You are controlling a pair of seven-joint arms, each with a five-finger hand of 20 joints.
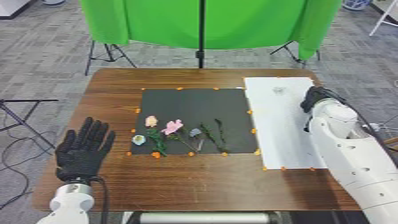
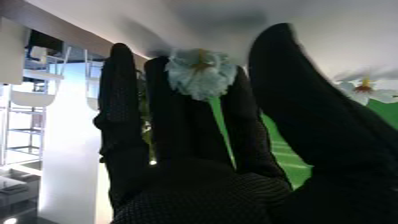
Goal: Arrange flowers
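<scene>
In the head view my left hand (image 1: 82, 150) hovers palm-up, fingers straight, left of the black mat (image 1: 182, 102). My right hand (image 1: 315, 97) is at the right edge of the white sheet (image 1: 275, 127). A faint pale flower (image 1: 279, 90) is near the sheet's far end. On the mat are a peach flower (image 1: 151, 121), a pink flower (image 1: 172, 127), a white flower (image 1: 139, 139), a greyish-purple flower (image 1: 195, 132) and green stems. In the right wrist view my right hand (image 2: 195, 192) has extended fingers; a pale ruffled bloom (image 2: 201, 70) overlaps them, contact unclear. A red-centred white flower (image 2: 364, 89) is beyond the thumb.
Orange tabs (image 1: 156, 155) line the edges of the mat and sheet on the wooden table (image 1: 191, 182). A green cloth (image 1: 253, 30) hangs behind the table, with a dark upright pole (image 1: 202, 42) in front of it.
</scene>
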